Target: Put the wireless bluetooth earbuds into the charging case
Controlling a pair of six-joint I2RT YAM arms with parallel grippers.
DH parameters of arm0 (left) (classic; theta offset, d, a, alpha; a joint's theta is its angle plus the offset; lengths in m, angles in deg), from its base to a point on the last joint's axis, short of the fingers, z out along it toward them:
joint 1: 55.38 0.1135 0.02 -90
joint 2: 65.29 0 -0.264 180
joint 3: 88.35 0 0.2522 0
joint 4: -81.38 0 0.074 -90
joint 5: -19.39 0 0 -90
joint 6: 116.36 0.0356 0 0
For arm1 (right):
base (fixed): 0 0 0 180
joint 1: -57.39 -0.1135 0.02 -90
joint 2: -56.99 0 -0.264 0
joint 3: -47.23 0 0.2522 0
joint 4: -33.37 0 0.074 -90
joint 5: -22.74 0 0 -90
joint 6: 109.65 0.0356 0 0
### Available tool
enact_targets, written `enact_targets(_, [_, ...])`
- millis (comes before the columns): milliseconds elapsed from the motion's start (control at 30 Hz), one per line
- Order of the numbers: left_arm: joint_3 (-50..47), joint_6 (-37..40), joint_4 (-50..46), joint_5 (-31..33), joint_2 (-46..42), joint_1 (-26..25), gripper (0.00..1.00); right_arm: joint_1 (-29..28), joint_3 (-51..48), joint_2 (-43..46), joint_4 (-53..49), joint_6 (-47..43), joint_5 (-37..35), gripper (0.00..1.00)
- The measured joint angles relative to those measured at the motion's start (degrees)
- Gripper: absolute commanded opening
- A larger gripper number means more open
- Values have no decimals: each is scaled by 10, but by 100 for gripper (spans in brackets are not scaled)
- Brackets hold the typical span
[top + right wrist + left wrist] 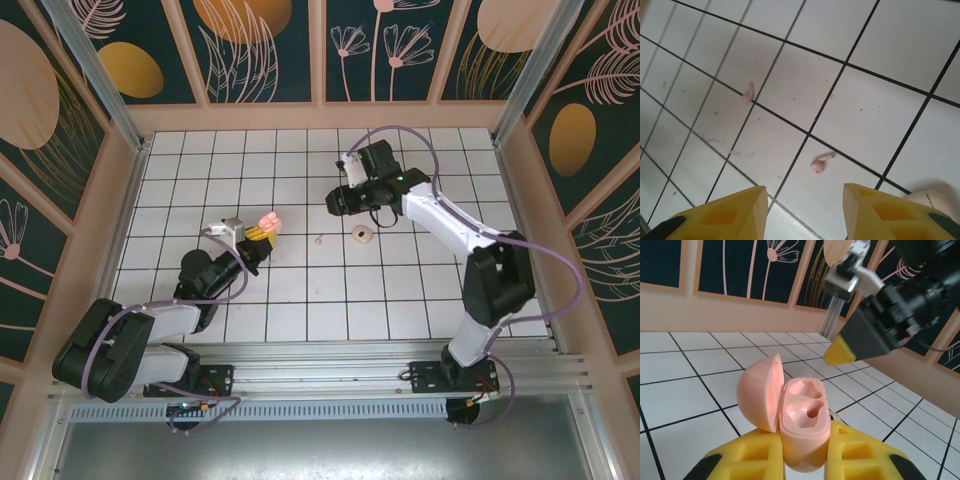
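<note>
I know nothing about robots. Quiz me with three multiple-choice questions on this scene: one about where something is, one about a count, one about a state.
1. Where is the case?
A. between the left fingers
B. in the other arm's grip
C. on the back wall

2. How many earbuds lie on the tiles?
A. none
B. one
C. two

3. The case is:
A. shut
B. open, both wells empty
C. open, both wells filled

Answers:
1 A: the yellow fingers clamp its base.
2 C: the right wrist view shows both lying loose and apart.
3 B: the lid stands open and the wells hold nothing.
</note>
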Motion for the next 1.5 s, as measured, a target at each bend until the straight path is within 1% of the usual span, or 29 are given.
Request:
enact_targets(233, [-11,-4,0,10,0,3,11,-14,63,-122,-12,-19,17,44])
enact_targets(400, [-10,-4,-2,12,0,3,11,-33,105,-183,-15,-23,39,44])
enact_targets(533, [-9,-4,-11,12,-1,3,12,-38,122,-211,-24,-22,48,42])
enact_targets(800, [-2,-4,-26,12,-5,3,12,-38,122,-225,-29,-23,60,40])
enact_targets(1233, [14,0,-48,7,-6,3,13,-38,85,-225,-38,-41,71,40])
enact_targets(1500, [16,5,-63,7,-17,3,13,-39,49,-197,-54,-42,69,40])
